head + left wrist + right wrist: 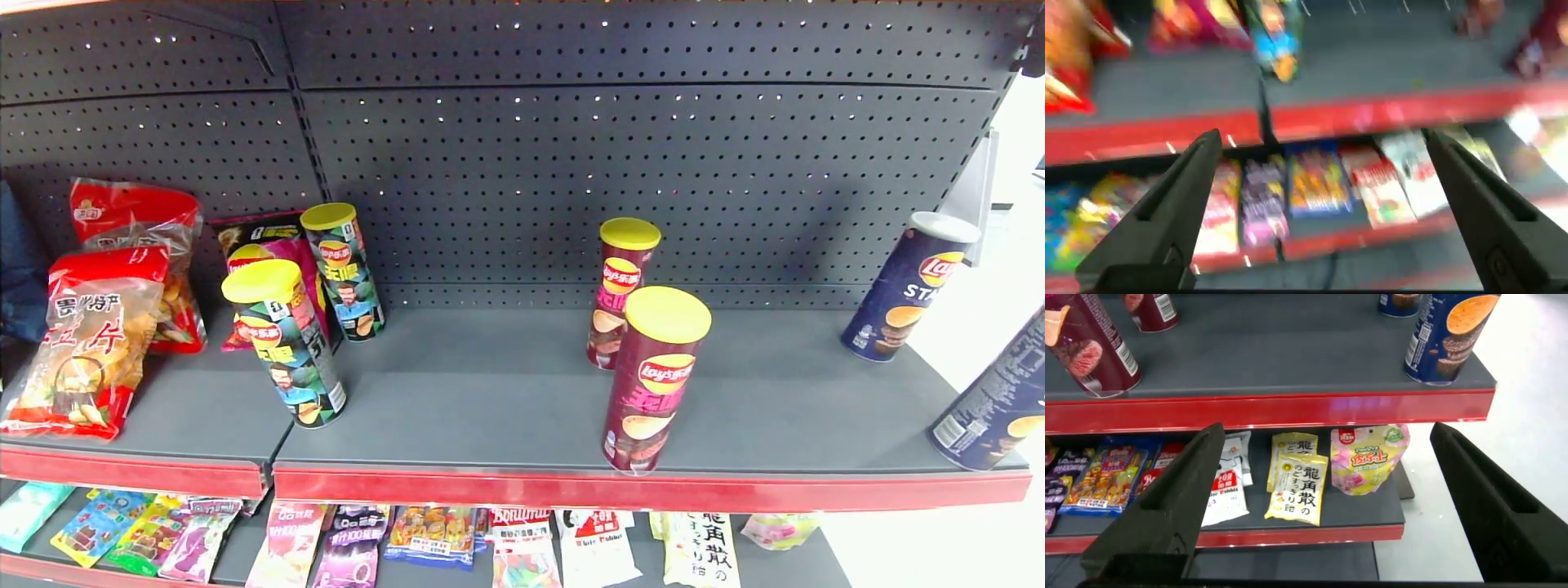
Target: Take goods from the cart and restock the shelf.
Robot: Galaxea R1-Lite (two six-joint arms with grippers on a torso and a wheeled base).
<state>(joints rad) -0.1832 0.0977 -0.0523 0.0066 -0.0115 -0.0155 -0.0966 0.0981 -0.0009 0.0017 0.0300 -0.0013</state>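
fig.: left gripper (pixel 1321 137) and right gripper (pixel 1327 429), both empty with jaws spread wide, out in front of the shelf's red lip (pixel 653 488). behind that lip stand six chip cans: two green cans (pixel 286 343), two maroon cans (pixel 653 380), two navy cans (pixel 910 286). i judge them light, stiff, slick and easily tipped, so i would grip mid-body.

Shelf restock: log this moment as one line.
left gripper: open, empty | right gripper: open, empty | shelf: six chip cans standing, gaps between
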